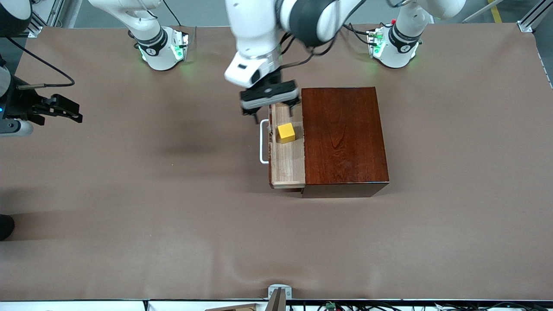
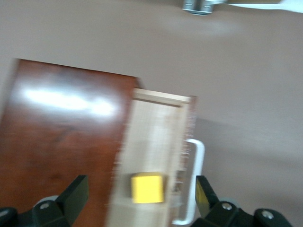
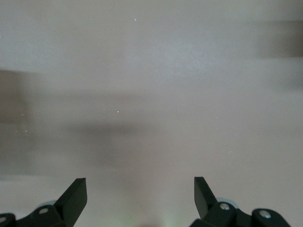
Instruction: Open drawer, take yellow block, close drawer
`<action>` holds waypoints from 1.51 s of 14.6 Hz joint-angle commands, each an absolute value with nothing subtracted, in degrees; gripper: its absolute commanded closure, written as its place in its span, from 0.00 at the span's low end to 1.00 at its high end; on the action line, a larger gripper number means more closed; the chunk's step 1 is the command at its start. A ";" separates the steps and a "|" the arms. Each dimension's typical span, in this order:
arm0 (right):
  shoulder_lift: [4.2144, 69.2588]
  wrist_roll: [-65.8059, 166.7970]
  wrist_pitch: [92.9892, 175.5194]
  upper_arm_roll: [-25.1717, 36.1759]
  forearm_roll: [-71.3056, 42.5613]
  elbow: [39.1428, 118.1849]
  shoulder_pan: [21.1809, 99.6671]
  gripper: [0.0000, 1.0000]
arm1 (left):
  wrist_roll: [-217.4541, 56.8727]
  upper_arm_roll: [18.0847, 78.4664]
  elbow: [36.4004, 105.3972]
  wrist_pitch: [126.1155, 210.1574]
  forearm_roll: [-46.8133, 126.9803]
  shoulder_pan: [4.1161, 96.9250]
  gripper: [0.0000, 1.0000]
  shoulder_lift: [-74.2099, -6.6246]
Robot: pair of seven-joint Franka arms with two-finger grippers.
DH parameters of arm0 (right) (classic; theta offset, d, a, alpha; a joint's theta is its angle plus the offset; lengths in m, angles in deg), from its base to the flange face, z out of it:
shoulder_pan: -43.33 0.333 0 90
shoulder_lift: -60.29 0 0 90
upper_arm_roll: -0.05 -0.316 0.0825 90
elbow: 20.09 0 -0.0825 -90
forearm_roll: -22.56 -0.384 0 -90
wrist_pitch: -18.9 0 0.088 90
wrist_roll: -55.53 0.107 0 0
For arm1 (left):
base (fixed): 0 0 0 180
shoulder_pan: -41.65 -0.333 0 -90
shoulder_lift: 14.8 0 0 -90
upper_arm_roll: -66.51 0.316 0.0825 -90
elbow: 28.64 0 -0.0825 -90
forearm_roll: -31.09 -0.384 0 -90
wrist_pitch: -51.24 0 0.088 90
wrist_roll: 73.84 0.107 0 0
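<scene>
The drawer [image 1: 287,162] is pulled partway out of the reddish-brown wooden box [image 1: 343,136], its white handle [image 1: 262,144] facing the right arm's end of the table. The yellow block [image 1: 286,132] sits in the pale-wood tray. My left gripper [image 1: 273,113] hangs open high above the drawer's end nearest the robot bases. In the left wrist view the block [image 2: 147,188] lies between the open fingers of that gripper [image 2: 142,189], with the handle [image 2: 195,179] and box [image 2: 61,137] beside it. My right gripper [image 1: 69,111] waits open and empty over bare table [image 3: 140,187].
The brown table cover [image 1: 173,216] stretches around the box. A small metal bracket [image 1: 279,293] sits at the table edge nearest the front camera. The two arm bases [image 1: 162,47] stand along the table's other long edge.
</scene>
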State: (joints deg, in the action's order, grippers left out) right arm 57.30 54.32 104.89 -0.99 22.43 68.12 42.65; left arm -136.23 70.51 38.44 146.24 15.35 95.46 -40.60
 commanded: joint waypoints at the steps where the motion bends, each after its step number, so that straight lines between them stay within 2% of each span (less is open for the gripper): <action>1: 56.60 63.83 104.15 -1.70 21.77 66.83 43.76 0.00 | -128.03 70.47 41.41 139.85 13.17 92.02 0.00 -35.37; 6: 55.63 75.90 104.06 -1.79 18.71 66.74 46.57 0.00 | -114.10 70.03 41.50 131.49 14.30 80.79 0.00 -29.22; 10: 54.84 91.78 104.15 -1.79 12.47 66.83 49.64 0.00 | -104.17 69.85 41.59 131.22 21.24 69.27 0.00 -25.70; 13: 54.14 100.15 104.41 -1.79 11.93 67.27 54.04 0.00 | -99.70 69.68 42.20 130.69 28.27 59.95 0.00 -24.82; 18: 51.33 112.70 107.13 -1.79 8.61 67.27 60.19 0.00 | -90.12 69.76 47.38 132.44 30.04 55.36 0.00 -21.92; 22: 47.99 128.88 113.72 -1.79 7.97 67.44 67.13 0.00 | -83.87 69.77 51.77 133.06 29.95 53.51 0.00 -18.85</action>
